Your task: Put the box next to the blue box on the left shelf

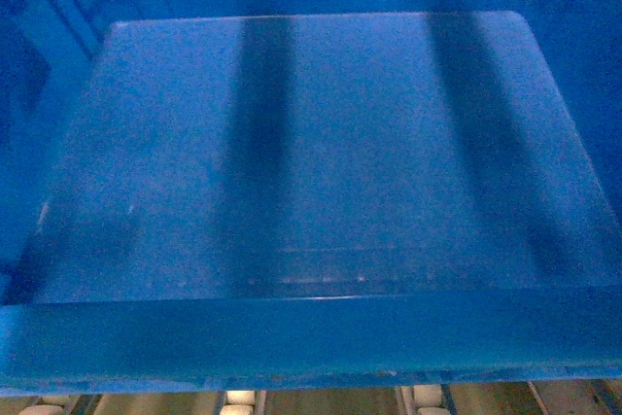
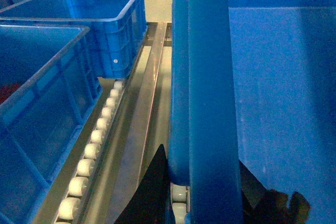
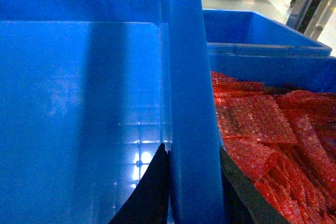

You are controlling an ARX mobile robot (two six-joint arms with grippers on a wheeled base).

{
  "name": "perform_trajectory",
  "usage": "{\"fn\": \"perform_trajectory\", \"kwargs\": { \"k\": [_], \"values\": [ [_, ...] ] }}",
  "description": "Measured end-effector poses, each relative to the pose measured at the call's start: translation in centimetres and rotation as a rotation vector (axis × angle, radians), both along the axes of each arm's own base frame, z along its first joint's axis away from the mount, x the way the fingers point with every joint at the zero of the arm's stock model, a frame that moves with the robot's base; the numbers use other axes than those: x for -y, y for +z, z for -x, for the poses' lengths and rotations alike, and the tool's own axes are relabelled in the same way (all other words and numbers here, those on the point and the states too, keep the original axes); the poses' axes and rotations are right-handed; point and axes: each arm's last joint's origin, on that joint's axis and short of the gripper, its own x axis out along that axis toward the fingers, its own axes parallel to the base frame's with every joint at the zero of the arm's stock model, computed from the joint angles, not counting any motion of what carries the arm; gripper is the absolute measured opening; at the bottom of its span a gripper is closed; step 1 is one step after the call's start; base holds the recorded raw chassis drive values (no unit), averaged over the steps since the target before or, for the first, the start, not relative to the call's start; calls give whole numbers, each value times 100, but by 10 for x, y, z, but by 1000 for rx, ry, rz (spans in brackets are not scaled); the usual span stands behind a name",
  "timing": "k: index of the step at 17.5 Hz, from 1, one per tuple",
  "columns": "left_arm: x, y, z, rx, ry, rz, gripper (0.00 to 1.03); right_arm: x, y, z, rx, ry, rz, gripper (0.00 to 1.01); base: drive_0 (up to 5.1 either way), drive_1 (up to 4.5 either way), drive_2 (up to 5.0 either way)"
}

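Blue plastic is filling your head view: the crate [image 1: 311,172] is sitting right under the camera, its near rim hanging over the white rollers [image 1: 239,398] of the roller rack [image 2: 142,103]. You are holding it by both side walls. The left gripper [image 2: 202,192] is straddling the left rim, one dark finger outside and one inside, closed on the wall. The right gripper [image 3: 191,192] is doing the same on the right rim.

On the left, two neighbouring blue crates [image 2: 79,24] are standing on the next roller lane, with a bare rail between them and yours. On the right, a bin of red bubble wrap [image 3: 273,129] is lying just beside your crate wall.

The crate is looking empty, so I judge it light yet bulky; the walls are stiff and smooth, so expect slipping if the two arms are not moving together. On the rollers it will roll freely, so keep gripping the thick rim.
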Motion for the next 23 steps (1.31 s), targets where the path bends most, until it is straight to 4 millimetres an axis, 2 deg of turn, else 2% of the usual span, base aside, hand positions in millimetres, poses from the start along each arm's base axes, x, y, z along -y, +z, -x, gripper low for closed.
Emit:
{"fn": "perform_trajectory", "kwargs": {
  "k": [18, 20, 23],
  "values": [
    [0, 0, 0, 0, 0, 0, 18, 0, 0, 0, 0, 0, 0, 17, 0, 0, 0],
    [2, -3, 0, 71, 22, -31, 18, -5, 0, 0, 21, -54, 25, 17, 0, 0, 0],
    [2, 3, -1, 143, 33, -50, 18, -7, 3, 0, 27, -102, 38, 16, 0, 0, 0]
  ]
}}
